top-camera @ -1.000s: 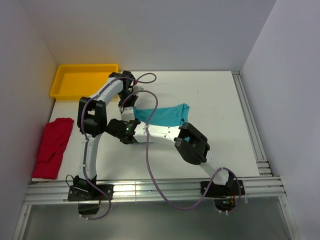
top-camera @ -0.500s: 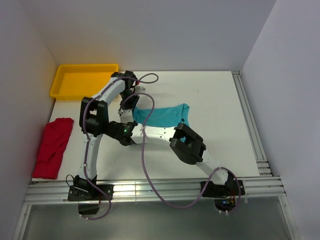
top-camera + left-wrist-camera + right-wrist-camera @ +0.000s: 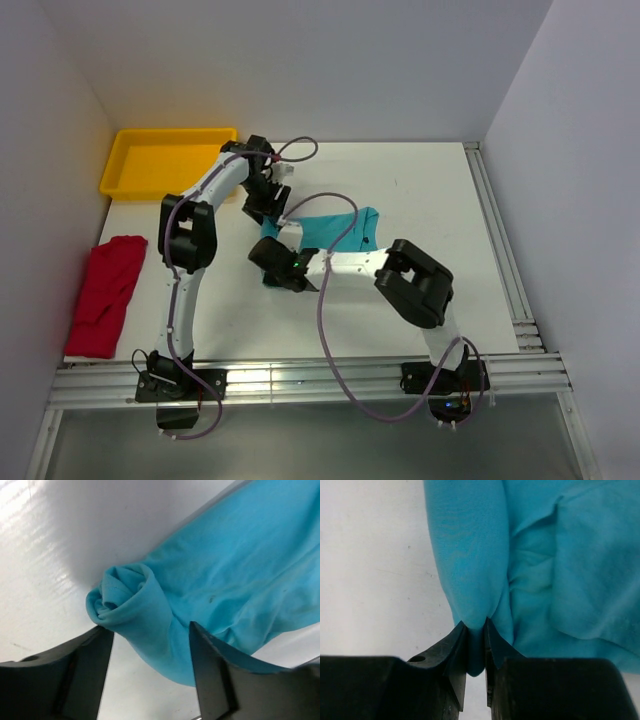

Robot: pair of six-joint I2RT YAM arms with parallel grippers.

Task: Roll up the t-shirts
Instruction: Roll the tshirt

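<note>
The teal t-shirt (image 3: pixel 338 229) lies mid-table with its left edge rolled into a tight tube (image 3: pixel 125 597). My left gripper (image 3: pixel 268 206) hangs over the far end of that roll. In the left wrist view its jaws (image 3: pixel 150 650) stand open on either side of the roll end without pinching it. My right gripper (image 3: pixel 275 262) is at the near end of the roll. In the right wrist view it (image 3: pixel 476 640) is shut on a fold of the teal fabric (image 3: pixel 470 545). The red t-shirt (image 3: pixel 105 293) lies folded flat at the table's left edge, away from both grippers.
A yellow tray (image 3: pixel 165 160) sits at the back left corner, just behind the left arm. Walls close in the table on the left, back and right. A metal rail (image 3: pixel 300 378) runs along the near edge by the arm bases.
My left gripper has opened and let go of the roll. My right gripper has shifted right along the table and closed on the near end of the teal roll; its elbow swung right.
</note>
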